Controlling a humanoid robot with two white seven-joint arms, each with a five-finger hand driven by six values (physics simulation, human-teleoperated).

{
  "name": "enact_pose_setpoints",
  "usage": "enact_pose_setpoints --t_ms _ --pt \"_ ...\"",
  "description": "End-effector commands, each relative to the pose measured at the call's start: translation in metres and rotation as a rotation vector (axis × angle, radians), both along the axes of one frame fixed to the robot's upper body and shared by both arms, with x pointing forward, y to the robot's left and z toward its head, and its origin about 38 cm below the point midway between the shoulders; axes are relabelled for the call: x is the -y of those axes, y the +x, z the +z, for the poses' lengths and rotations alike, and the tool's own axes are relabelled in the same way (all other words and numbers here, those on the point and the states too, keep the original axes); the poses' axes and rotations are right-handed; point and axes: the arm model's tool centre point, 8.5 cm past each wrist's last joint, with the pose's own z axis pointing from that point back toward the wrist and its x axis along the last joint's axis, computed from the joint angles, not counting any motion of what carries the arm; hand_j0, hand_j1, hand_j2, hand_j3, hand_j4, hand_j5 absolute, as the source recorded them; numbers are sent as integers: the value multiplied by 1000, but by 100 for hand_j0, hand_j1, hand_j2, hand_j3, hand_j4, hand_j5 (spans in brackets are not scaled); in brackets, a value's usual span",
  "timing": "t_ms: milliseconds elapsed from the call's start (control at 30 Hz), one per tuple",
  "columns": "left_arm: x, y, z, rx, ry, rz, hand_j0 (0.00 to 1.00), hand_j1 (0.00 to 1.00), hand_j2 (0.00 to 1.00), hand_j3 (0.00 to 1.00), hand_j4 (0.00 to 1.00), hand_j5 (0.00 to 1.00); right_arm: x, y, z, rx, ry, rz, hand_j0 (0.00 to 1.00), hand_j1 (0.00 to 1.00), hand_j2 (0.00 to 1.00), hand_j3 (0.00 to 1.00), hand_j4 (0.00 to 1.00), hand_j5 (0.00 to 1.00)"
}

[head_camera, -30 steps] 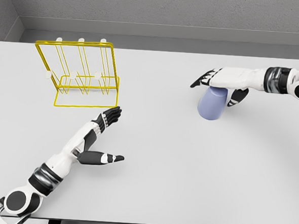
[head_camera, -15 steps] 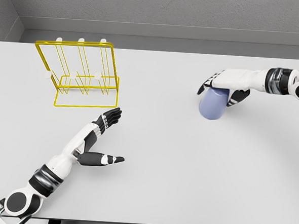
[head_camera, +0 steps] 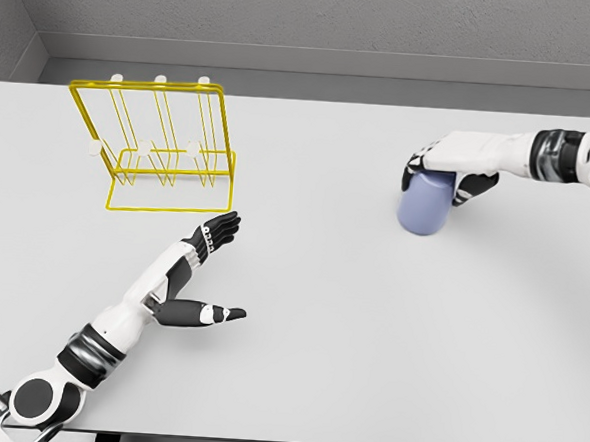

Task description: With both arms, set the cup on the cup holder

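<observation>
Fingers of the right hand (head_camera: 448,170) are curling around the top of a pale blue cup (head_camera: 423,203), which is sitting upside down on the white table (head_camera: 319,313) directly under the palm, with the thumb on the cup's right side and the other fingers wrapping its left side. The grip is looking closed on the cup, though the cup's lower rim appears to be resting on the table, so lifting is judged not yet begun. Well across the table from that hand, the yellow wire cup holder (head_camera: 159,148) is standing upright with its white-tipped pegs bare, no cup hanging on any of them. The left hand (head_camera: 204,266) is lying just in front of the holder's base, fingers stretched out flat toward it and thumb spread wide, holding nothing. Judging by how things are lying, the task is sitting at an early stage: the grasp is being made, while the lift, the carry across the table, any handover to the waiting left hand and the setting of the cup onto a peg are all remaining. The wide gap between cup and holder is suggesting that both arms are needed to bridge it.
</observation>
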Motion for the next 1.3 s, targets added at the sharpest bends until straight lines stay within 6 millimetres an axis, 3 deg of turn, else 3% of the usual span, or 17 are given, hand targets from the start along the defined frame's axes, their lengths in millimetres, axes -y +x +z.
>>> enact_pose_setpoints --t_ms 0,633,1267 --pt "0 0 0 0 -1 0 100 100 100 100 100 100 2 -1 4 6 5 -2 61 61 61 61 61 61" --pt "0 0 0 0 -2 0 100 100 100 100 100 100 -10 -8 32 65 55 52 59 59 59 59 59 59" --pt "3 -2 -2 -10 -23 13 100 100 100 100 100 100 -51 -25 44 89 106 179 59 59 59 59 59 59"
